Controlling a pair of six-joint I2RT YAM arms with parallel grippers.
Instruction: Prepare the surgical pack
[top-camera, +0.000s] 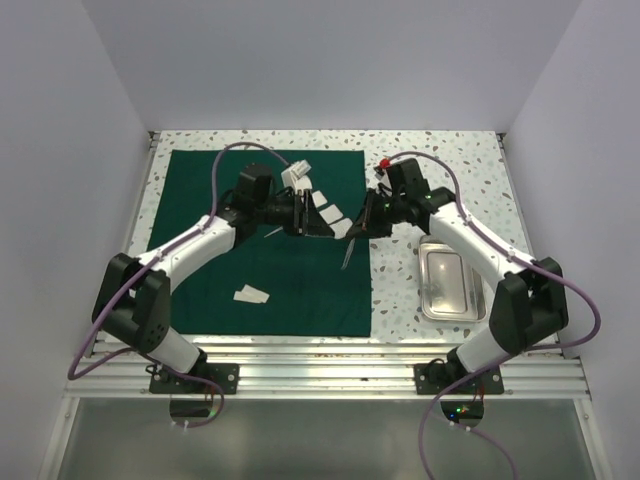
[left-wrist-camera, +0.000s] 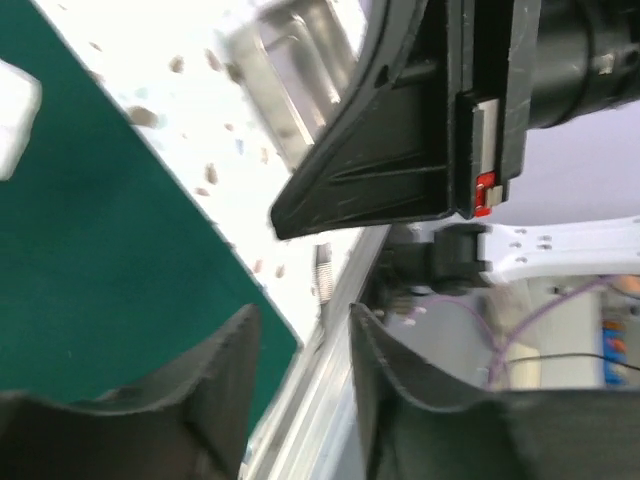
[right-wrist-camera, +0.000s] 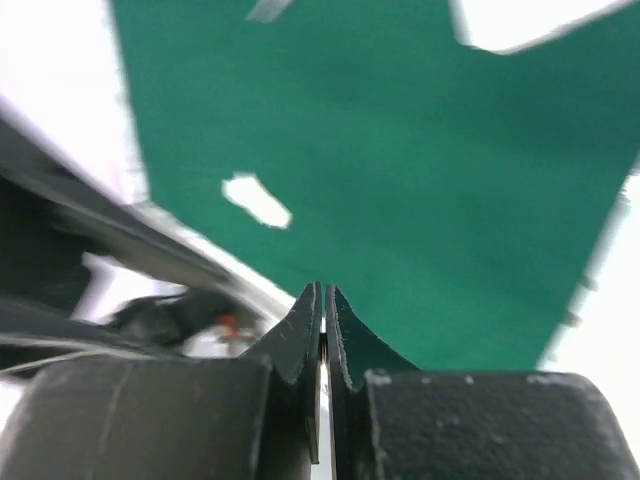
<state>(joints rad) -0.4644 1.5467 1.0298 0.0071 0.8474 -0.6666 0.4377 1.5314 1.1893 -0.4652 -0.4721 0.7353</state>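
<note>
The dark green cloth (top-camera: 260, 240) lies spread flat on the left of the table. My right gripper (top-camera: 354, 228) is shut on a thin silvery scissor-like instrument (top-camera: 347, 252), which hangs down over the cloth's right edge. In the right wrist view the gripper (right-wrist-camera: 324, 290) shows a silver strip (right-wrist-camera: 322, 352) pinched between its fingers. My left gripper (top-camera: 318, 222) faces it closely and is open and empty, as the left wrist view (left-wrist-camera: 305, 325) shows. White gauze squares lie on the cloth (top-camera: 298, 172), (top-camera: 252, 293), (top-camera: 326, 210). The small steel tray (top-camera: 450, 282) sits on the right.
A small red item (top-camera: 384, 163) is fixed on my right gripper. The speckled tabletop (top-camera: 440, 160) shows around the cloth. White walls enclose the table. An aluminium rail (top-camera: 320, 360) runs along the near edge.
</note>
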